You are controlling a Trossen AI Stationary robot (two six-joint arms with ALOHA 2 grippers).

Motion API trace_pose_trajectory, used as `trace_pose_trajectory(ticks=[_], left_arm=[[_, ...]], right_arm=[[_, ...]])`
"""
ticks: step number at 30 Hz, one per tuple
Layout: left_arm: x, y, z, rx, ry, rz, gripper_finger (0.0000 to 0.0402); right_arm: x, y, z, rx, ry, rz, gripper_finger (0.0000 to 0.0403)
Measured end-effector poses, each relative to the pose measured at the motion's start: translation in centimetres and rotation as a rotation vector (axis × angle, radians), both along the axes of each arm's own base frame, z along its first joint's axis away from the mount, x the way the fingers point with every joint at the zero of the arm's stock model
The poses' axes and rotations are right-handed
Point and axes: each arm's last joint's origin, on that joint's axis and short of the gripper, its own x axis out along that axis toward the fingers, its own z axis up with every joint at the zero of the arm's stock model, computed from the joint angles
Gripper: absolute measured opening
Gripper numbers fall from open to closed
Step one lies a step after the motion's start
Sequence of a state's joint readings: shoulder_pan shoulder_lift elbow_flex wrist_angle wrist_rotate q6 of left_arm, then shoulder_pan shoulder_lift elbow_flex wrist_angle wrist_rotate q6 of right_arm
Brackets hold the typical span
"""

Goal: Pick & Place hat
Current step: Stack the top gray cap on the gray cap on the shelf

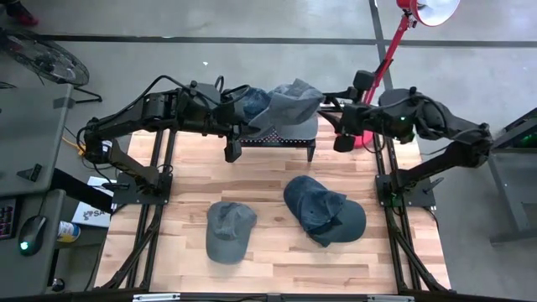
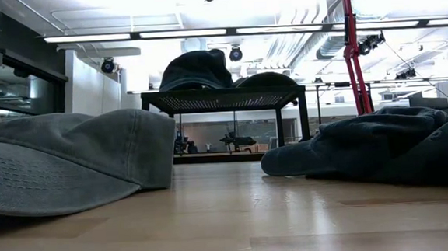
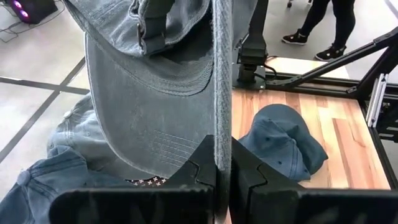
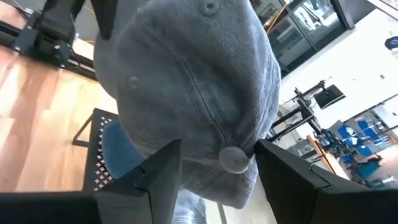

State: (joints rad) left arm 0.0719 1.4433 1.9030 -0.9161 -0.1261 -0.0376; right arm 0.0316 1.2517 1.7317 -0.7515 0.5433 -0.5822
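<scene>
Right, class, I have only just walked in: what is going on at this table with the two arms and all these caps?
The left gripper is shut on the brim of a grey-blue cap, holding it above the black mesh stand at the table's far edge. The right gripper is open, its fingers either side of the cap's crown; contact is unclear. Other caps already lie on the stand. Three more caps lie on the wooden table.

Hidden and cut off around the black perforated metal stand [image 1: 281,137]

The raised faded grey-blue denim cap [image 1: 295,101] covers most of the stand's top from above; its crown overruns the right wrist view, and a person beyond the stand shows only legs [image 3: 323,25].
</scene>
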Motion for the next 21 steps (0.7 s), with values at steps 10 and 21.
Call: trace_pose_trajectory(ticks=[10, 21], left_arm=[[0.0, 0.0, 0.0, -0.01, -0.003, 0.005, 0.0004], [0.0, 0.0, 0.0, -0.017, -0.006, 0.007, 0.0004]], right_arm=[[0.5, -0.7, -0.2, 0.009, 0.009, -0.021, 0.0161], [0.4, -1.2, -0.4, 0.012, 0.03, -0.02, 0.0062]])
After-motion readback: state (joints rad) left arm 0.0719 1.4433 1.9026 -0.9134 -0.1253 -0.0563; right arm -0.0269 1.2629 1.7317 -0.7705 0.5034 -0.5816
